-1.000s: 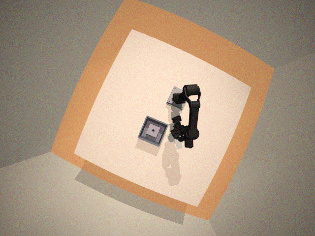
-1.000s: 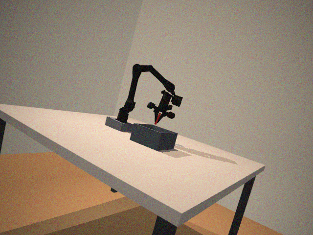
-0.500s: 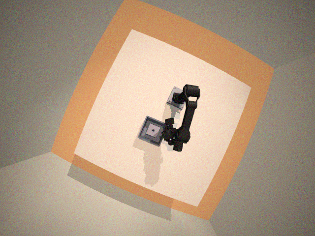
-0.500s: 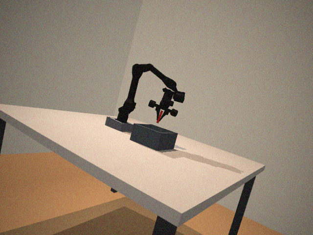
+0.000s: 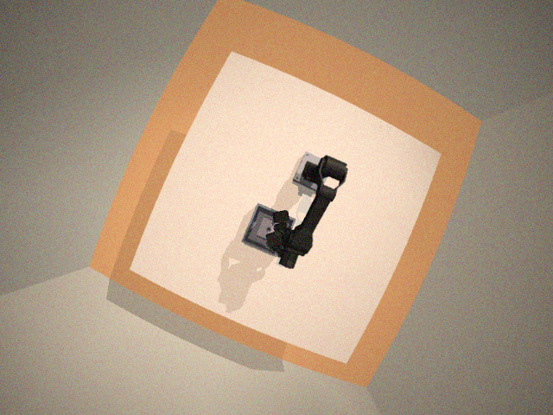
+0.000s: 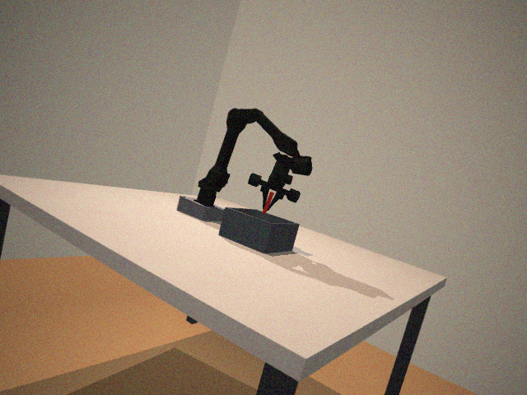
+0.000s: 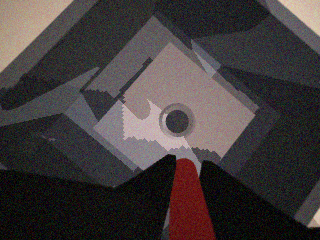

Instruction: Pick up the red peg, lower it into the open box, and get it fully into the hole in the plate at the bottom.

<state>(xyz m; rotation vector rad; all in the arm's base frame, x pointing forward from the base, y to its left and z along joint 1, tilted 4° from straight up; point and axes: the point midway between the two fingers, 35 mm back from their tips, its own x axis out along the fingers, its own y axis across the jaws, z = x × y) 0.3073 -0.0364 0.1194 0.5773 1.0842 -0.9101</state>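
Red peg held between the fingers, above the open box

The gripper (image 5: 273, 228) (image 6: 267, 208) (image 7: 187, 166) has its fingers nearly closed, a narrow gap apart, pinching the red peg (image 6: 268, 202) (image 7: 188, 200) between them. In the exterior view the peg slants along with the gripper, its lower end poking just past the fingertips. That end shows at the far rim of the opening of the dark box (image 5: 251, 241) (image 6: 243, 225) (image 7: 35, 44); whether it has dipped below the rim cannot be told.

Beneath and ahead of the fingers, as the wrist view looks down, the box lies open, its walls around a pale square plate (image 5: 264, 228) (image 7: 210, 95) at the bottom. The plate has one round, dark hole (image 5: 269, 229) (image 7: 177, 121) near its middle, ringed by a grey rim. The hole shows beyond the fingertips in that view, with the peg outside it. Patches of light and shadow fall over the plate and the inner walls.

The box stands on the white table (image 5: 357, 250) (image 6: 212, 276), below the fingers. Well behind them, past the box, is the arm's grey base (image 5: 298, 181) (image 6: 187, 206).

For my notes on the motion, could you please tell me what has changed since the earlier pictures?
The jaws, shut on the peg, moved sideways from beside the box to over it. The box stayed put, and the peg stayed gripped.
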